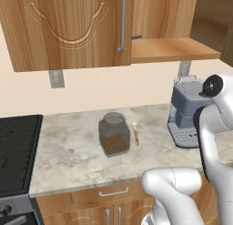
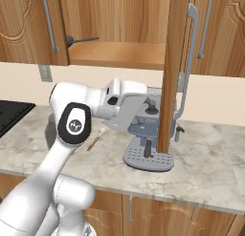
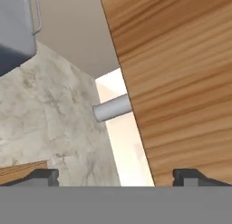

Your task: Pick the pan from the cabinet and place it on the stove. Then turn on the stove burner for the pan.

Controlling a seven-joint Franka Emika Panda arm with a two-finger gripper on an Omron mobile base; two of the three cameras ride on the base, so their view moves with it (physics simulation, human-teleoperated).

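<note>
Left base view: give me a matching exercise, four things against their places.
1 pan
2 jar
3 coffee machine
4 stove

A on the counter, right of the jar
B far left, beside the counter
C on the open cabinet shelf
D on the counter, beside a spoon

Pairs: 1-C, 2-D, 3-A, 4-B.
</note>
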